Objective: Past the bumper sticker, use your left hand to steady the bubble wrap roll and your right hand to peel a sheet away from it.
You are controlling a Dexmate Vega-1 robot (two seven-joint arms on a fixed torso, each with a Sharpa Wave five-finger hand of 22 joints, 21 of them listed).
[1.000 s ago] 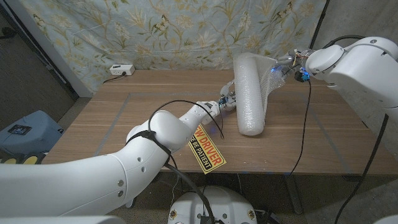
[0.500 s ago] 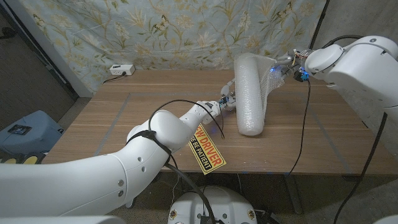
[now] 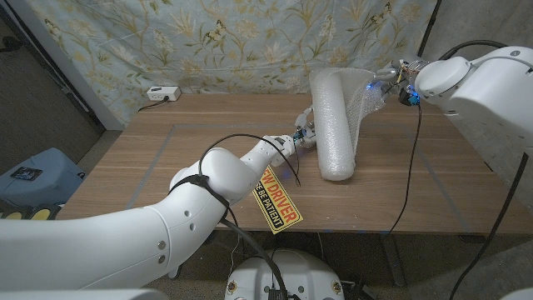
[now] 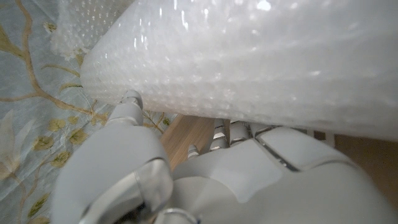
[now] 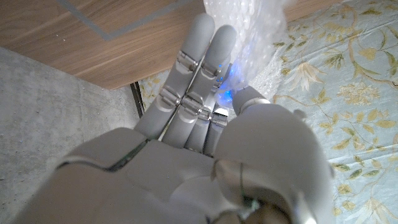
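Behind roll [image 3: 333,125] | left hand [image 3: 305,133] half-hidden, pressing | right hand [image 3: 385,82] pinching sheet [image 3: 362,104]

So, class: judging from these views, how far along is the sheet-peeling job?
Done: the left hand braces the bubble wrap roll. In hand: the right hand holds a loose sheet pulled off the roll's side. Left: the sheet is still attached, so peeling continues.

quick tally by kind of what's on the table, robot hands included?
Bubble wrap roll, with a sheet pulled partly off it: 1
Bumper sticker, yellow: 1
White power strip at the far edge: 1
Robot hands, left hand against the roll, right hand holding the sheet: 2
Total: 5
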